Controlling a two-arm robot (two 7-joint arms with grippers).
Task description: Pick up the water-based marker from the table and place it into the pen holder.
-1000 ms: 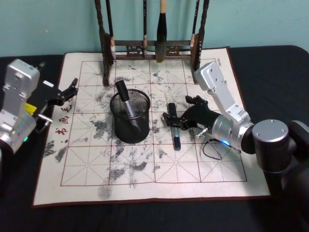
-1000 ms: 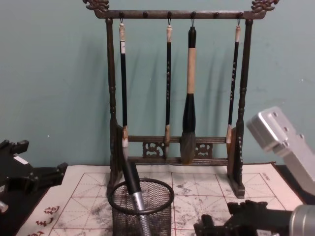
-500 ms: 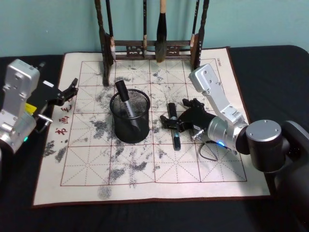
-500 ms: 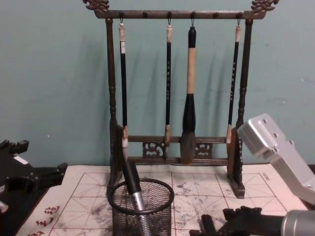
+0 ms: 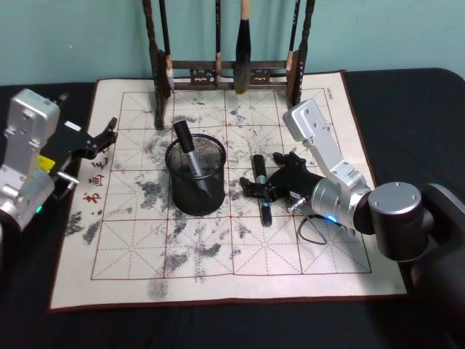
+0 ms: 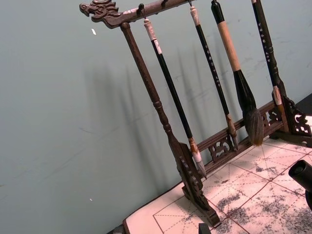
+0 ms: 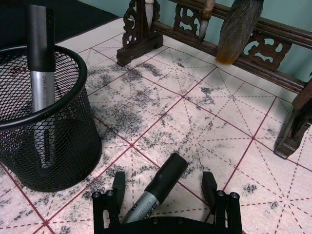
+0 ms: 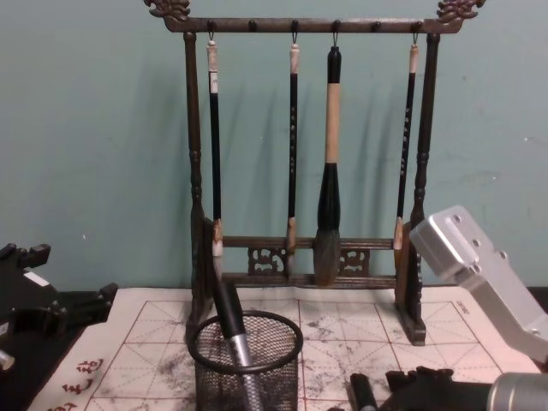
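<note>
At the left edge of the black counter, the left arm sits folded, its silver link upright. The left end effector reaches out low over the left border of the ink-stained grid mat. Whether it is released or clenched I cannot tell.

The pen holder stands upright on the mat, left of centre. One black-capped marker already leans inside it.

Just to its right, apart from it, the water-based marker lies flat on the mat. Its black cap points toward the brush rack at the back.

The right end effector is down low over this marker, pointing toward the robot's left. In the right wrist view it is released. Its two black fingers stand wide on either side of the marker's barrel, with clear mat showing between each finger and the barrel.

Behind it the right arm is sharply bent. The silver wrist joint lies close to the mat. From it a silver link slants up and back toward the rack's right post. The large round joint sits over the mat's right edge.
</note>
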